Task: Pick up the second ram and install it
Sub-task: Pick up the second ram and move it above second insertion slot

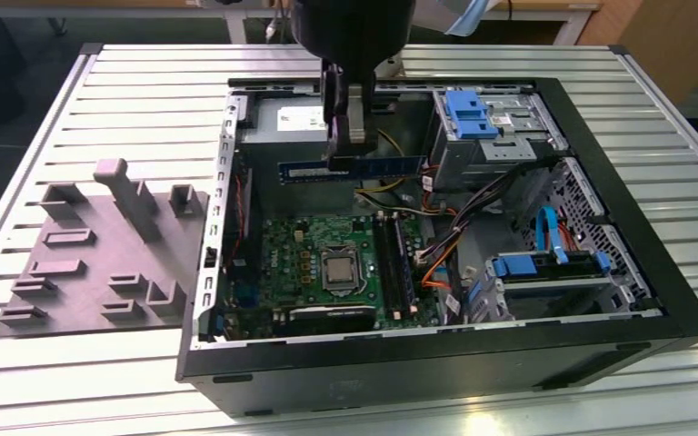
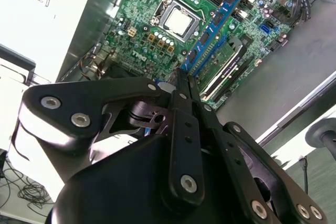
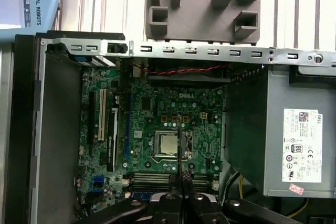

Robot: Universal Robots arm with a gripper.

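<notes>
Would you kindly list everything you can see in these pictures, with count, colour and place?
computer case: one, black, open, on the table
table: one, silver, slatted, under everything
fixture block: one, grey, on the table, at the exterior view's left of the case
motherboard: one, green, inside the case
processor: one, silver, mid-motherboard
power supply: one, grey, inside the case beside the motherboard
drive caddies: two, blue, in the case at the exterior view's right
second ram: one, dark blue-green, held level above the motherboard
claw: one, black, shut on the second ram
</notes>
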